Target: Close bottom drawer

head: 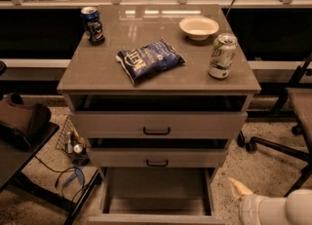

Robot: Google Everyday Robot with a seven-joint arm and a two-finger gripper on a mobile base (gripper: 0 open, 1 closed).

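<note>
The bottom drawer (155,196) of the grey-beige cabinet is pulled far out; its deep tray looks empty and its front edge (151,218) lies at the bottom of the view, handle hidden. The middle drawer (157,157) and the top drawer (157,124) stand slightly out, each with a black bar handle. My gripper (239,188) is at the bottom right, on the white arm (273,208), just right of the open drawer's right side and not touching it.
On the cabinet top (97,70) are a blue chip bag (148,59), a dark soda can (91,25), a green-white can (221,56) and a white bowl (198,27). An office chair base (273,143) stands at right. A dark chair (22,121) and cables (68,173) are at left.
</note>
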